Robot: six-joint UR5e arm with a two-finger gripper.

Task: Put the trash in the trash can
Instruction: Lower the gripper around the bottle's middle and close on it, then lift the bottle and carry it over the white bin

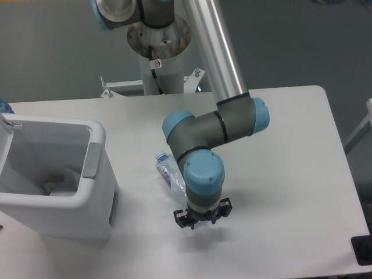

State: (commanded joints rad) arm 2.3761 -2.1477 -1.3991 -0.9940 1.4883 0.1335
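A robot arm points its gripper straight down over the near end of a crushed bottle lying on the table, apparently starting to lift it. Whether the jaws are open or closed is unclear. The bin stands left, a white packet inside.
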